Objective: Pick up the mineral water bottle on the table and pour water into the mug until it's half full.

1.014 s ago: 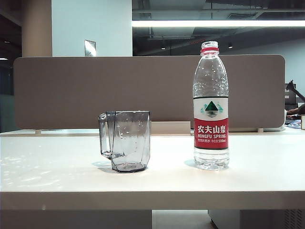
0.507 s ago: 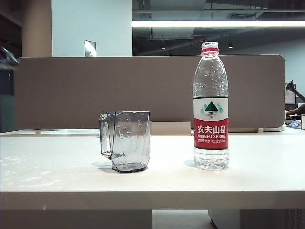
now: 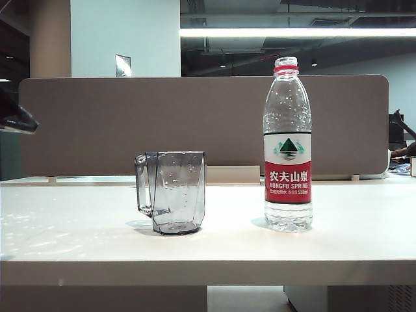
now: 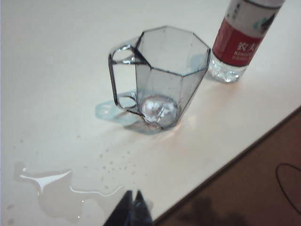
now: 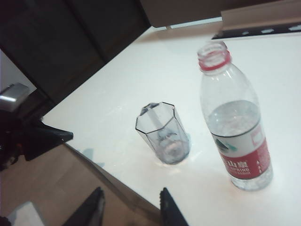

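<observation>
Two hands hang clear of the surface [image 3: 78, 240], left hand [image 4: 133, 207] pinched narrow, right hand [image 5: 130, 206] parted and empty; right of centre, the uncapped, over-half-full bottle [image 3: 287, 146] looks thin, squeezable and bottom-heavy, best gripped at its label, beside the mug [image 3: 172, 192].

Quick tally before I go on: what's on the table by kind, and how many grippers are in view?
Bottles: 1, the mineral water bottle, uncapped.
Mugs: 1, the mug.
Spilled water: 1 puddle on the table.
Grippers: 2, left gripper and right gripper, both off the objects.
Total: 5.
</observation>
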Tool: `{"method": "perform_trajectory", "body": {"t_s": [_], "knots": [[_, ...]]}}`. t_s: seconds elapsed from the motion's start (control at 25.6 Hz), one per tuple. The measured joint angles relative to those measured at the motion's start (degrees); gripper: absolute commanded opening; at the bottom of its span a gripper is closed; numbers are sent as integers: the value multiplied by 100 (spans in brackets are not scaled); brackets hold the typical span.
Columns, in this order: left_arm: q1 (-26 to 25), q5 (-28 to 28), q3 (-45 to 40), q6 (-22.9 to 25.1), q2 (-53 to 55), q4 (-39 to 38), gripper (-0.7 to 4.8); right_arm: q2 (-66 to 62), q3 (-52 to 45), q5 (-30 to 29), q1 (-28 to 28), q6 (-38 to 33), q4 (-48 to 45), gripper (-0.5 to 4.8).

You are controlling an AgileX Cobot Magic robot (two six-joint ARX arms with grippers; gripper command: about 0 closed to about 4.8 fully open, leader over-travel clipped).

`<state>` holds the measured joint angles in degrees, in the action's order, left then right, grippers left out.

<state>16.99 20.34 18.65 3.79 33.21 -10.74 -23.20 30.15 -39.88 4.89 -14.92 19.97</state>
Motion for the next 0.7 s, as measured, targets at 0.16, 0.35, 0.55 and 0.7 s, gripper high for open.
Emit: {"method": "perform_trajectory", "body": {"t_s": [0.16, 0.35, 0.55, 0.7], "knots": [[0, 2, -138, -83, -4, 83, -5, 146, -278, 579, 2, 656, -2, 166], [0, 20, -389, -111, -4, 105, -5, 326, -841, 1279, 0, 975, -350, 166], [0, 114, -492, -240, -7, 129, -5, 592, -1751, 1567, 35, 590, -1307, 167], [0, 116, -492, -254, -7, 210, -5, 605, -1910, 1982, 214, 208, -1969, 166]]}}
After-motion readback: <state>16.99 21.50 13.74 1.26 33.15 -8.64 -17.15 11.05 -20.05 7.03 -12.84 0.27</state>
